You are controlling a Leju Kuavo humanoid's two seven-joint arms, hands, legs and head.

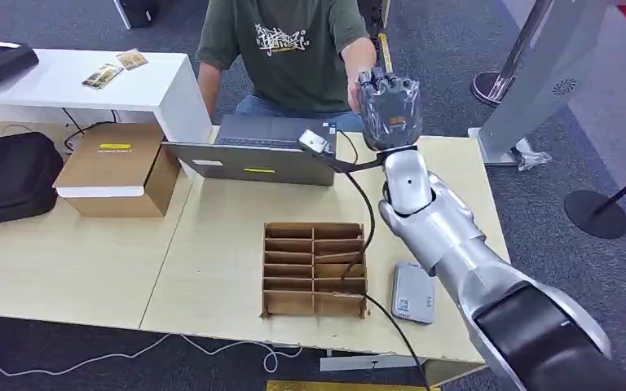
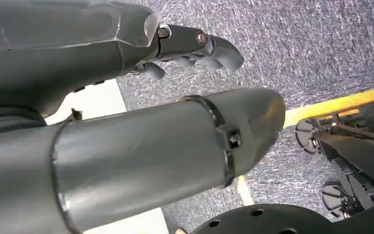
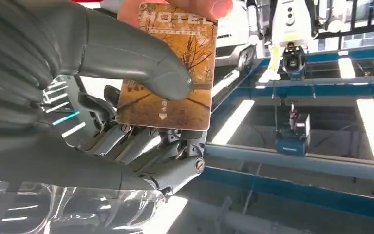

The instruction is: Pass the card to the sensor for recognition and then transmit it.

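The hotel key card (image 3: 168, 68) stands lengthwise between the right hand's (image 1: 389, 110) thumb and fingers (image 3: 168, 146), pinched there, a person's fingertips (image 3: 202, 7) seemingly already on its far edge above the worktop (image 1: 212, 244).

Bright, even indoor light; ceiling panels (image 3: 373, 127) glare, close hand blurred.

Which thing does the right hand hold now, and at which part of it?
The right hand holds the hotel card, thumb pressed on its printed face, fingers behind. A person's fingertips touch its far edge.
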